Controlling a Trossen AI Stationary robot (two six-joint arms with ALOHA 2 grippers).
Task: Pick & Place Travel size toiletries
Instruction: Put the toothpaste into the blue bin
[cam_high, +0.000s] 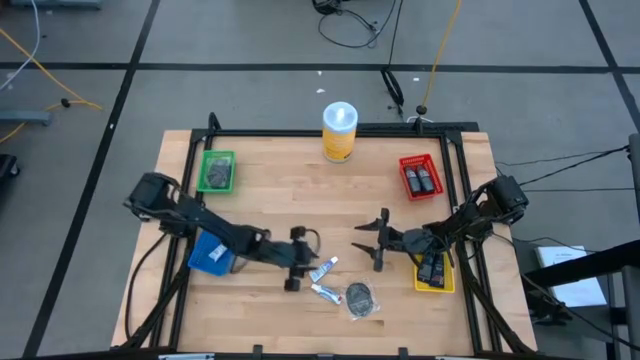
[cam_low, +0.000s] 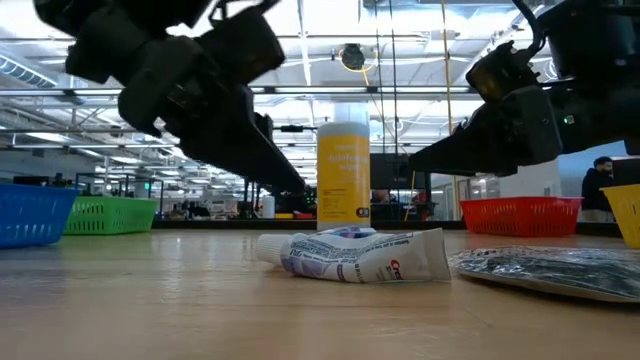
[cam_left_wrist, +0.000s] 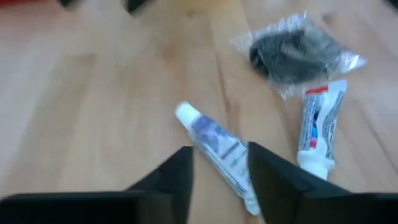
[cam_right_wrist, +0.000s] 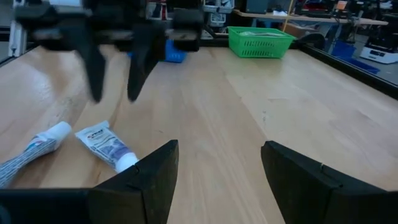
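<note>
Two small white tubes lie flat near the table's near edge: one, the other. Next to them rests a round dark grey packet in clear wrap. My left gripper is open and hovers above the first tube, one finger on either side of it in the left wrist view, touching nothing. My right gripper is open too. It hangs over bare wood to the right of the tubes and faces the left gripper.
A green bin stands far left and a blue bin beside the left arm. A red bin with black bottles is far right, and a yellow bin sits near the right arm. A tall yellow canister stands at the far edge.
</note>
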